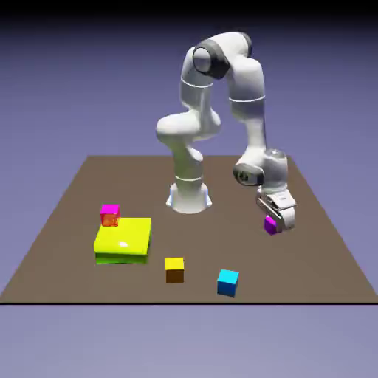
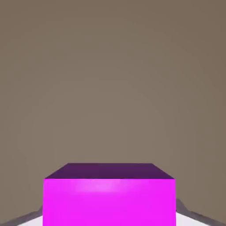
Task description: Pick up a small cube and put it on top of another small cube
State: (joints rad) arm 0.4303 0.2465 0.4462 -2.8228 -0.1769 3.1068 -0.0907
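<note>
**Purple cube sits between the fingers at the right of the table**

Your gripper (image 1: 279, 220) is down at table level in the right half of the exterior view, with the small purple cube (image 1: 271, 224) at its tips, on its left side in that frame. In the hand view the same cube (image 2: 109, 201) fills the bottom middle, a flat bright magenta face with a darker violet top above it. It hides nearly all of both fingers; you only get pale grey slivers (image 2: 190, 215) at its lower corners. The fingers flank the cube closely, but you cannot tell from either view whether they are pressing on it, or whether it rests on the table or is just lifted.

The cube looks square-edged and evenly sided, so it has no long axis; its lit face squarely faces the hand camera. Its bottom is cut off by the frame.

Behind it, the hand view shows only the plain matte brown table (image 2: 110, 79).

In the exterior view, a small cyan cube (image 1: 227, 282) and a small yellow cube (image 1: 174, 269) sit well apart near the table's lower edge. At the left lies a glossy, flat yellow-green block (image 1: 123, 241), with a pink-topped orange cube (image 1: 110, 215) touching its upper left corner.
</note>
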